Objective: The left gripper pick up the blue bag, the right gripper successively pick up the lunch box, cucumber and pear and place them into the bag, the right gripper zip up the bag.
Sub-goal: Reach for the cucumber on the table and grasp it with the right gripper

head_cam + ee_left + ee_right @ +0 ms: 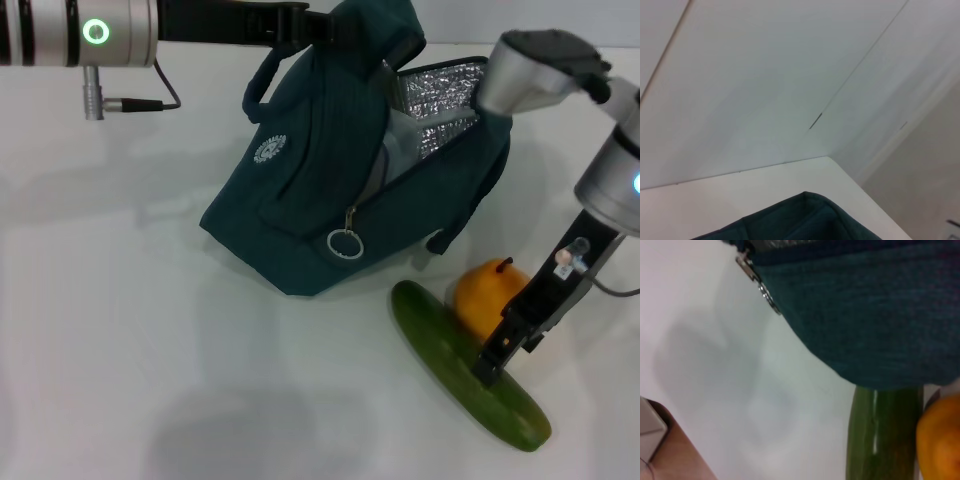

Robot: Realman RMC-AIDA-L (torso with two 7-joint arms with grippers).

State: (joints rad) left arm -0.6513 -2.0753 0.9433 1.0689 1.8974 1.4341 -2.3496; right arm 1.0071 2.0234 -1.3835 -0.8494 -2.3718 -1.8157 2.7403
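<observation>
At the far edge of the desk (120, 330), the blue bag (330, 190) is held up by its top by the left claw (285, 22), which is clamped on the bag's handle. The bag is tilted, with its lower corner resting on the desk and its mouth gaping towards the right, so that the silver lining (440, 105) is exposed. A pale shape is seen inside the opening, but what it is cannot be told. The zip pull with its metal ring (344, 244) hangs at the bag's near side. In the left wrist view only a dark teal edge of the bag (805, 220) is shown against the pale desk.

Towards the near right corner of the desk, the cucumber (470, 375) is laid at a slant, with the pear (488, 295) touching its far side. The right claw (497, 358) is lowered onto the cucumber just beside the pear; its fingers are at the cucumber's surface, but whether they are closed on it cannot be told. In the right wrist view, the cucumber (880, 435) and pear (940, 440) are seen just below the bag's fabric (865, 310).
</observation>
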